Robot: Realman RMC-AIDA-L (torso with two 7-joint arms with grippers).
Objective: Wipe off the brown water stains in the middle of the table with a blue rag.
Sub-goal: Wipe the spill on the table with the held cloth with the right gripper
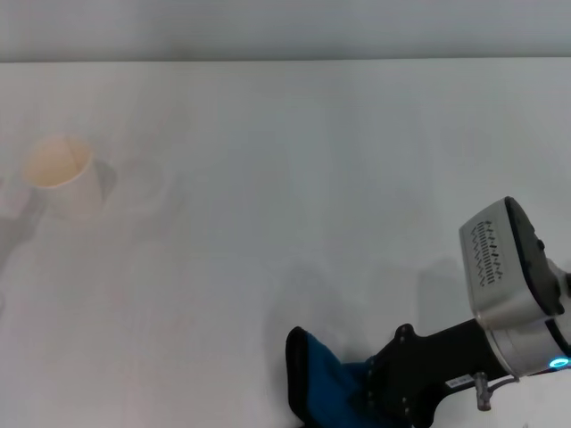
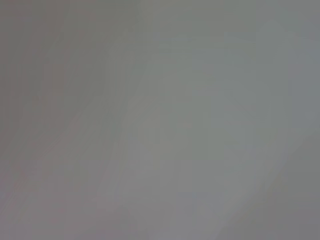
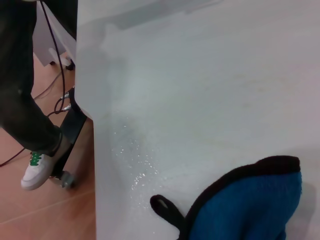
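Desk: large plain white smooth desk fills the head view; its far edge runs across the top; the right wrist view shows one side edge with wooden floor beyond it

Rag: small blue cloth rag with black trim lies at the near edge of the desk, right of centre, bunched up against the right arm's black end; in the right wrist view the rag lies on the desk with its short black loop flat on the surface beside it

Stain: no brown puddle can be made out in the head view; the right wrist view shows only a faint tan streak and fine glistening droplets on the desk near the rag

Right gripper: right gripper is low at the near right, its black body against the rag; fingers hidden, but they grip it

Left gripper: not in the head view; its wrist view shows only a blank grey surface

Cup: pale paper cup stands upright far left, well apart from the rag

Bystander: dark trouser leg and white shoe with green laces on the floor beside the desk
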